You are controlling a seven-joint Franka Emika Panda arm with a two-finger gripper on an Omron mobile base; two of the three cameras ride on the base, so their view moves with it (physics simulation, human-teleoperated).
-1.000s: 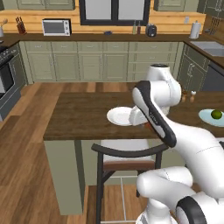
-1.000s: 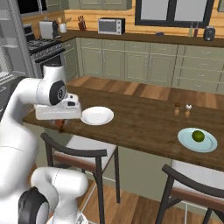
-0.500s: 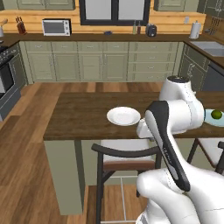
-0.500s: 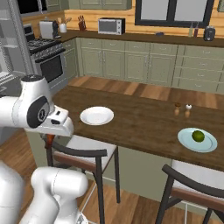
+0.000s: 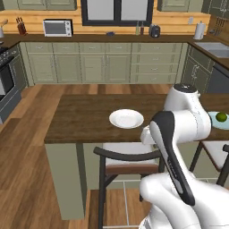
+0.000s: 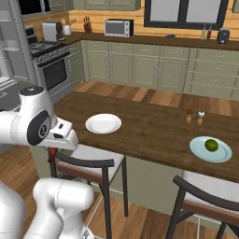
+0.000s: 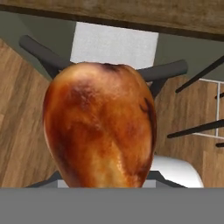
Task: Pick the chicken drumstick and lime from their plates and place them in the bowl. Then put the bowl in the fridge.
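Note:
The glossy orange-brown chicken drumstick point(image 7: 101, 131) looms large in the hand view, and my gripper point(image 6: 53, 156) is shut on it, its fingertips hidden behind the meat. The hand hangs off the near side of the wooden counter, above the floor and a stool. In the middle of the counter sits the white plate point(image 6: 103, 123) with nothing on it. Further right, the lime point(image 6: 211, 145) rests on the pale blue-green plate point(image 6: 198, 148). The light grey fridge point(image 6: 8, 51) stands at the far left. The bowl is out of view.
A stool with a white seat point(image 6: 95, 158) stands right under my hand, and a second stool point(image 6: 205, 196) stands to the right. Two small shakers point(image 6: 194, 116) sit on the counter point(image 6: 154, 130). Cabinets, a stove and a microwave line the far wall.
My arm has swung away from above the white plate, back over the counter's near edge and lower, with the drumstick in the gripper. Plates and lime have not moved.

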